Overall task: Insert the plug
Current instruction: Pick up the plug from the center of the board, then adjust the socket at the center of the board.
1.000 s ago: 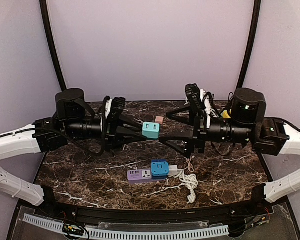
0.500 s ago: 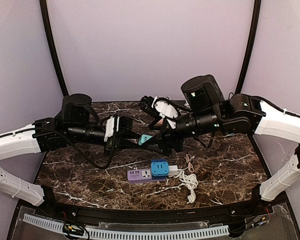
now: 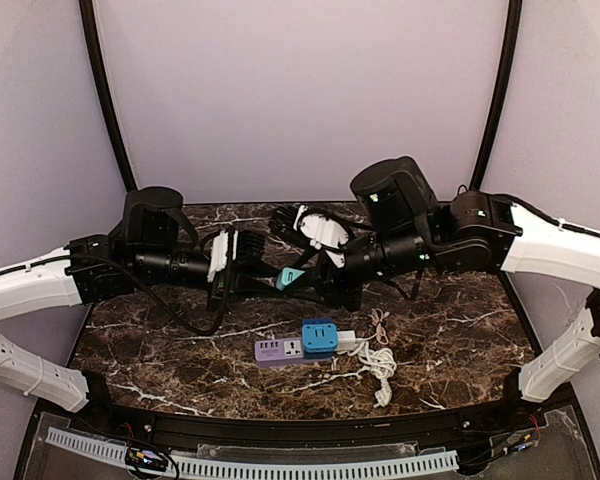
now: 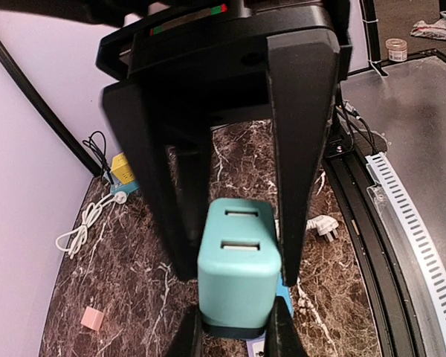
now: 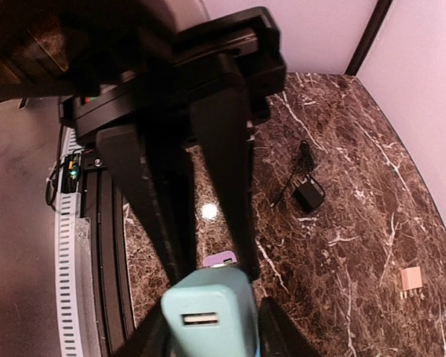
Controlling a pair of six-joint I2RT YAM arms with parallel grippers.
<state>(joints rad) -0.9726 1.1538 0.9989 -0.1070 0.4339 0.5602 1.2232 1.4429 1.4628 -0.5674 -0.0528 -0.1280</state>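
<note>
- Step in hand, as I judge it: a mid-air handover or re-grip of the teal plug above the tabletop, with insertion not yet begun. Next, one arm must let go. The other must then turn the plug prongs-down and bring it to a free socket on the strip.
- left gripper point(image 3: 270, 278): it reaches in from the left of the overhead frame. Its jaws are narrowed to the plug's width, and in the left wrist view they press both flanks of the plug body, so they appear to be gripping it.
- teal plug point(image 3: 289, 277): it is held clear of the tabletop at the centre of the overhead frame, between the two arms. In the left wrist view its face with two slots point(image 4: 238, 271) points towards the camera. Its prongs cannot be seen.
- right gripper point(image 3: 312, 280): it meets the plug from the right. Its jaws are part-open and bracket the plug, lying close along both sides in the right wrist view point(image 5: 212, 335). I cannot tell whether they are clamping or only touching.
- purple power strip point(image 3: 278, 350): it lies flat on the tabletop below the arms, well apart from the teal plug. A blue adapter point(image 3: 319, 335) already sits on its right end, and a free socket shows to the left of that.
- white cable point(image 3: 380, 365): it is bunched just right of the strip, where it could snag a descending arm.
</note>
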